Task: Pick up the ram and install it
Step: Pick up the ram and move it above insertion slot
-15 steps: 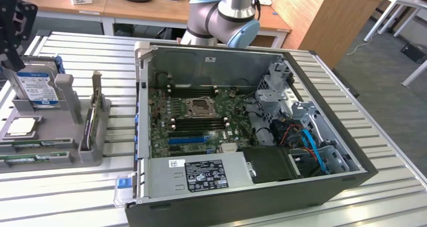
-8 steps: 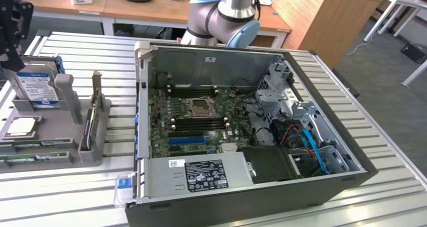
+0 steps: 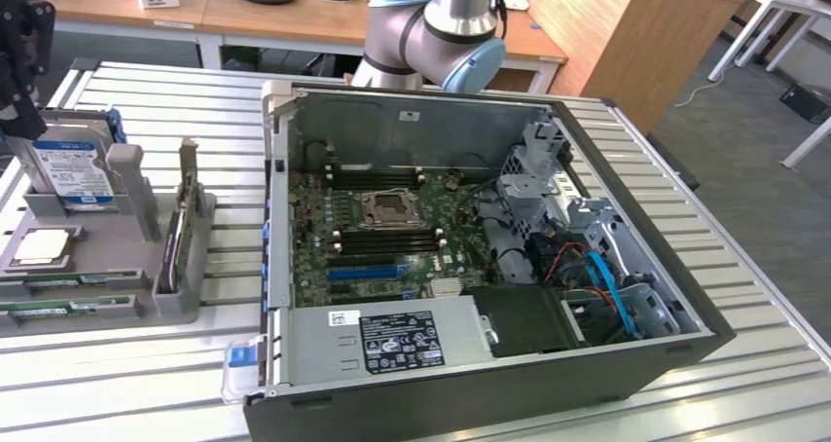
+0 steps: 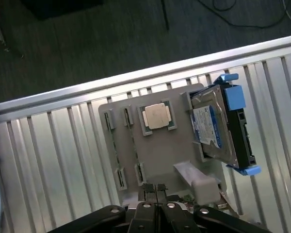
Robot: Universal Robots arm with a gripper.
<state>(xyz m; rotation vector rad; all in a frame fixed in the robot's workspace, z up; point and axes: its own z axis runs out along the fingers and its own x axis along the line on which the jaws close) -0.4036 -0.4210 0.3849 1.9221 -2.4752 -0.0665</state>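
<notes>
From my station, the end effector [image 4: 155, 187] has its two black fingers pressed flat together with nothing between them: closed and empty. In the exterior view its dark bulk [image 3: 22, 126] hangs at the left edge, above the hard drive [image 3: 72, 169].

The ram [image 3: 58, 309] sits in the matte grey moulded fixture [image 3: 150, 301] on the exterior view's left. It is a long, thin green strip lying lengthwise in the nearest slot, well apart from the end effector. I see a second green strip in the slot just behind it.

On the same fixture, a square CPU [image 4: 157, 116] with a pale metal lid rests in a shallow pocket. The hard drive [image 4: 211, 126] stands tilted on edge in a bright blue plastic carrier, its blue-and-white label facing out.

The table [image 3: 130, 374] is ribbed aluminium, long parallel slats with a dull shine.

The computer case [image 3: 454, 408] lies open on its side in the middle, dark grey sheet metal around a green motherboard [image 3: 311, 252]. The board carries a square socket and long black slots. A boxy silver power supply [image 3: 325, 349] with a black label sits along the near wall.

The arm [image 3: 435, 33], smooth grey tube with pale blue joint caps, rises behind the case.
</notes>
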